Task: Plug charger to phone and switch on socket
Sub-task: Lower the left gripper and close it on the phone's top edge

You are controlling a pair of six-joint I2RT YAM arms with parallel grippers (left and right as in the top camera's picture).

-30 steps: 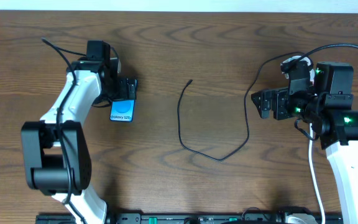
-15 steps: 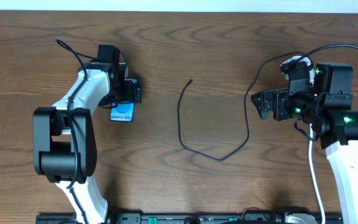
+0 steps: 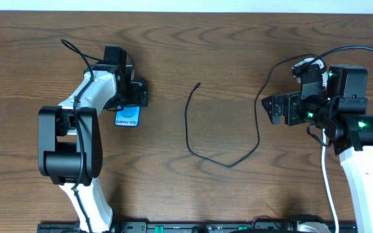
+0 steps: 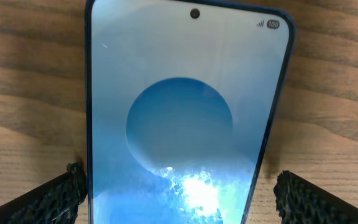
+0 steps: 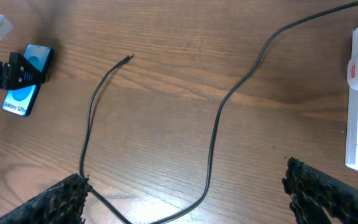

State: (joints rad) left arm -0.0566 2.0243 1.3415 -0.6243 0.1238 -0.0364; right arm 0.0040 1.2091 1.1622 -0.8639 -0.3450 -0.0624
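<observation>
One phone (image 3: 127, 117) reads "Galaxy S25"; its corner shows "100".

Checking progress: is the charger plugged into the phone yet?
Unplugged. The charger ends in a free tip lying on bare wood, well apart from the phone.
</observation>
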